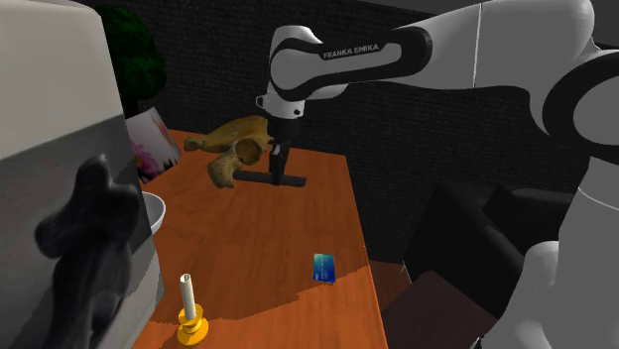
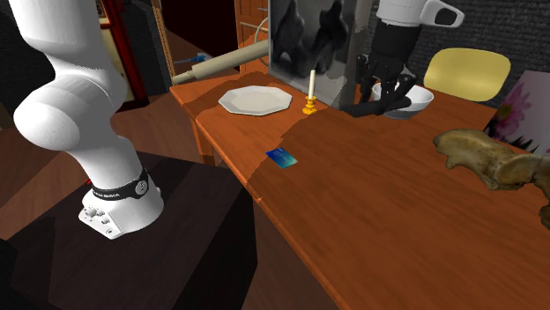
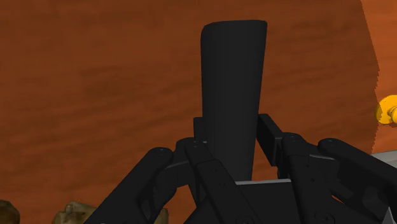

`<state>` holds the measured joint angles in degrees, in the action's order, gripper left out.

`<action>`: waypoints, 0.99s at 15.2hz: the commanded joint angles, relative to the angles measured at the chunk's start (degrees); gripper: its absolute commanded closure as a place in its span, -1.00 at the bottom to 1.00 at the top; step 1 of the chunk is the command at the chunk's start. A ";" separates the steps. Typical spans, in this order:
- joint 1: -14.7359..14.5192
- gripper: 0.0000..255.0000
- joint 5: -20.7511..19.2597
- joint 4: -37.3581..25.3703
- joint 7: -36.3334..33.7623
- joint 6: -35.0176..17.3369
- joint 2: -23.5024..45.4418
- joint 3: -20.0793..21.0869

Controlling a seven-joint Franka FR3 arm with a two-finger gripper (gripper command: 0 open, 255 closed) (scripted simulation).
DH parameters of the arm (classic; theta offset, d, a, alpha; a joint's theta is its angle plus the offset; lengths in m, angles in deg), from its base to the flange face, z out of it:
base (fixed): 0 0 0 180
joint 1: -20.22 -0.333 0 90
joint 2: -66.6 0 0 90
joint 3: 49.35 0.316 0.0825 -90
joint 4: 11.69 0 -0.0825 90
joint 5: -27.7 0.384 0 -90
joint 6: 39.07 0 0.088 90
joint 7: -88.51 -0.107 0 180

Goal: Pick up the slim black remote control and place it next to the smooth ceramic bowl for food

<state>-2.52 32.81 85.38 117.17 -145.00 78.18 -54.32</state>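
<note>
My gripper (image 1: pixel 281 165) is shut on a slim black remote control (image 1: pixel 271 178), which lies level and crosswise under the hand over the orange-brown wooden table (image 1: pixel 268 248). In the second exterior view the gripper (image 2: pixel 386 92) holds the remote (image 2: pixel 375 109) right in front of the white bowl (image 2: pixel 421 99); whether it touches the table I cannot tell. The wrist view has the remote (image 3: pixel 232 89) sticking out ahead, clasped between the two fingers of the gripper (image 3: pixel 232 135). The bowl's rim (image 1: pixel 156 212) peeks out from behind a grey block at the shoulder view's left.
A tan, bone-like lump (image 1: pixel 238 147) lies just behind the gripper. A yellow candle holder with a white candle (image 1: pixel 191 315), a small blue card (image 1: pixel 324 268) and a white plate (image 2: pixel 256 99) stand on the table. A grey block with a dark figure (image 2: pixel 317 35) rises beside the bowl.
</note>
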 commanded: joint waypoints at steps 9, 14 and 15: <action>-7.40 1.00 -0.50 -6.79 -12.30 0.79 5.06 4.65; -8.93 1.00 -0.65 -7.15 -14.52 -0.91 6.94 5.46; -8.94 1.00 -0.63 -6.56 -14.47 -1.63 7.06 5.46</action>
<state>-11.38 32.17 78.33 102.78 -145.93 85.07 -48.89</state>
